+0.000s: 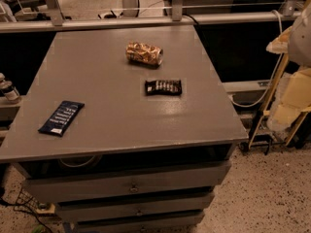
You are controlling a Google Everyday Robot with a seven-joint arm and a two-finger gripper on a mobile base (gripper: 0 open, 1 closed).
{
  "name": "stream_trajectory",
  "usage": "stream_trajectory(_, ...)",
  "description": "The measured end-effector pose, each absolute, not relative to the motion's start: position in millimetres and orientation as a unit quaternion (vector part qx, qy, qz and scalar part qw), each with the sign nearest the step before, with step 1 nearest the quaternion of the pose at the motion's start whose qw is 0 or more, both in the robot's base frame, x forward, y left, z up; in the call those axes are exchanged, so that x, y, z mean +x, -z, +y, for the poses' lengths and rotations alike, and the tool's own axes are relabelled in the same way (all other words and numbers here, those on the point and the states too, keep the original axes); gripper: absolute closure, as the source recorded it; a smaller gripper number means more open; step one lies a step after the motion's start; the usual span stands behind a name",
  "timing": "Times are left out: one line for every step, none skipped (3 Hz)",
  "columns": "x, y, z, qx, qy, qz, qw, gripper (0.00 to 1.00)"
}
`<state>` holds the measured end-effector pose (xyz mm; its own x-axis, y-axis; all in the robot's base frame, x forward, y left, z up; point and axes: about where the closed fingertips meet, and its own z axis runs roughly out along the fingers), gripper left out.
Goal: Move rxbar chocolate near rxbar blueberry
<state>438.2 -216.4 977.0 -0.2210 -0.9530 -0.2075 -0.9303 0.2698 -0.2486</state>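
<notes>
You've got the chocolate bar [163,87] lying flat on the table [112,135], right of centre, near the can [144,53] that lies on its side behind it. The blueberry bar [61,117] sits well apart, angled, close to the front-left edge. Your gripper [291,101] hangs beyond the table's right side, at the edge of view, touching neither bar. Whether it's open or closed, I cannot tell.
</notes>
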Motion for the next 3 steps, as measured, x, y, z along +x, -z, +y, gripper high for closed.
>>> stream_trajectory(438.3,-977.0,-216.4,-0.603,0.035,0.781,0.16,0.0)
stream_trajectory(446.7,-979.2,-217.7,-0.591,0.026,0.785,0.181,0.0)
stream_trajectory(488.8,-967.4,-190.5,-0.607,0.003,0.769,0.2,0.0)
